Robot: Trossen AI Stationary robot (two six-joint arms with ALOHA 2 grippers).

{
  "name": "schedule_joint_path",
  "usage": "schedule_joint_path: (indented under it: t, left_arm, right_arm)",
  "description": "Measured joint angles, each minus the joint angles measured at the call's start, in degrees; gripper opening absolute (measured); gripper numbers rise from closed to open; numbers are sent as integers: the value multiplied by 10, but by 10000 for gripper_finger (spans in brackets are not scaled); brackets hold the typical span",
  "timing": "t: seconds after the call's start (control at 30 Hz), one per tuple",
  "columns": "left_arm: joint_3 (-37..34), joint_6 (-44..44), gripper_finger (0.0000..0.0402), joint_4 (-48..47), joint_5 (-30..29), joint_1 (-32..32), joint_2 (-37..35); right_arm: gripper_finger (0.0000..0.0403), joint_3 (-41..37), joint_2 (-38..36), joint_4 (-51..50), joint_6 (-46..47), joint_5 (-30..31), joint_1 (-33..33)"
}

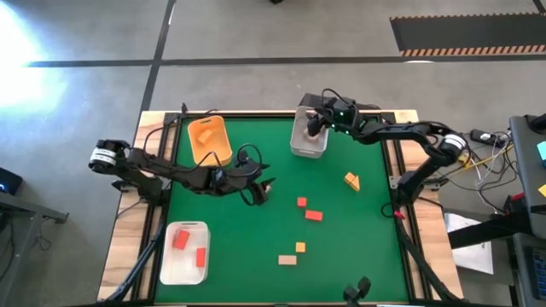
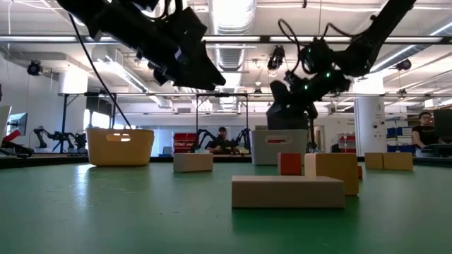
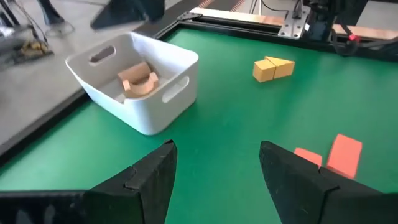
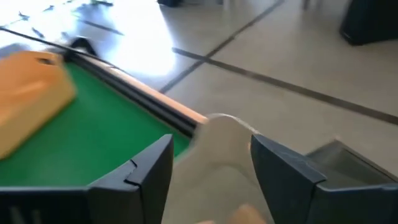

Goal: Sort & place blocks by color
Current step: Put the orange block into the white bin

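Pale tan wooden blocks (image 3: 138, 79) are lying in the white bin (image 1: 308, 136), beneath the right tool (image 1: 314, 126), jaws parted, emptied: a drop seems underway. Red blocks (image 1: 312, 215) are waiting on the green table (image 1: 256, 239); the left tool (image 1: 260, 189), open and empty, is hovering nearby.

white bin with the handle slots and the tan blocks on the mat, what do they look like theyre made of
White bin: likely moulded plastic, judging by its smooth matte walls, rounded corners and cut-out handle slots. Tan block, nearest in the low view: probably unfinished wood, pale, dull and square-edged, though no grain shows. Table mat: flat green, felt-like, with a slight shine.
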Motion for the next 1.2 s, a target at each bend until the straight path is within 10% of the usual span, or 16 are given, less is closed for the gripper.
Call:
schedule_joint_path:
  t: [0.67,1.2]
  left_arm:
    - [-3,-95,212,-91,8,-72,0]
    - [-3,-71,212,-82,-15,-70,93]
  right_arm:
    - [161,-1,-226,-170,-41,-11,274]
    - [134,-10,-232,-210,-26,52,420]
